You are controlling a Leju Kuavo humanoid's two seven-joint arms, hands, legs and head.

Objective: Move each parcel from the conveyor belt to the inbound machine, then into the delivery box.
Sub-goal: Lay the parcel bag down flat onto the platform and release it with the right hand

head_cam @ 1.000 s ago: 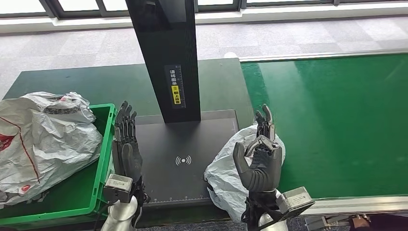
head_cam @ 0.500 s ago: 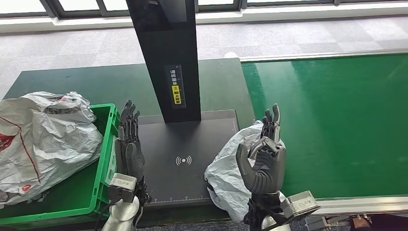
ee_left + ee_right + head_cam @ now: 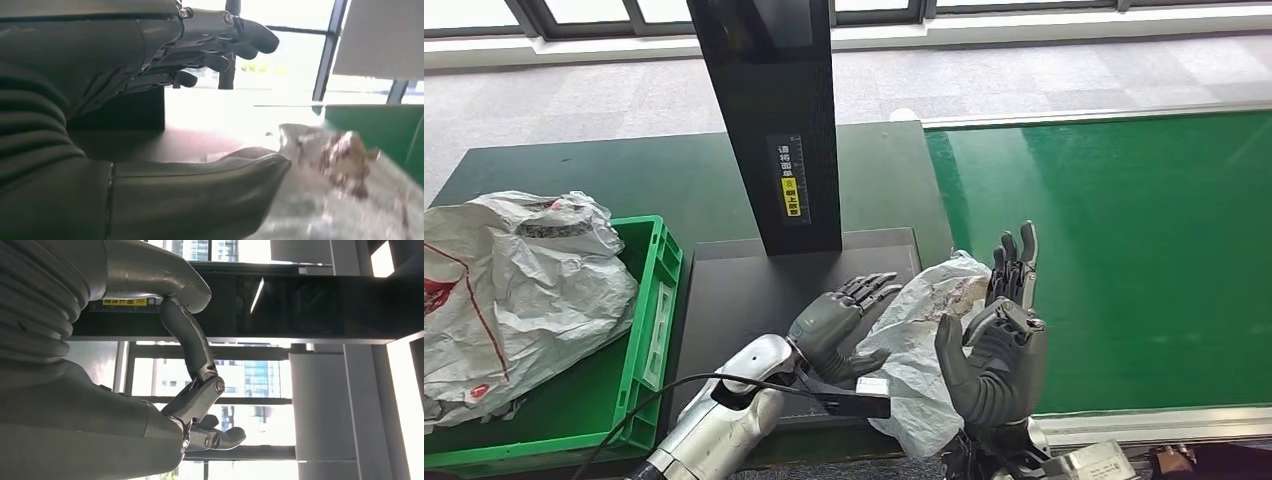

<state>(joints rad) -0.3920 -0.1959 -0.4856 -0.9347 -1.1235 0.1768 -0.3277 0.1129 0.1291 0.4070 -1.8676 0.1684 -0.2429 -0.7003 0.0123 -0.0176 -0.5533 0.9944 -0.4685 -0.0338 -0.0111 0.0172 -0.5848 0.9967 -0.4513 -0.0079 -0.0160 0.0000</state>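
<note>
The crumpled white plastic parcel (image 3: pixel 919 345) lies on the black flat inbound machine plate's (image 3: pixel 744 290) right edge, between both hands. The left hand (image 3: pixel 839 320) (fingers spread) touches its side; the right hand (image 3: pixel 994 350) stands open, raised just beside it.

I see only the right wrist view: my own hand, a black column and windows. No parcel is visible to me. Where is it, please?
Observer: The crumpled white plastic parcel lies at the right edge of the flat black scanner plate, just left of your right hand.
Operator: Does the right hand hold it?
Observer: No. In the head view its fingers stand upright and apart beside the parcel.
Operator: And the left hand?
Observer: The left hand reaches across the plate, fingers spread, at the parcel's other side.
</note>
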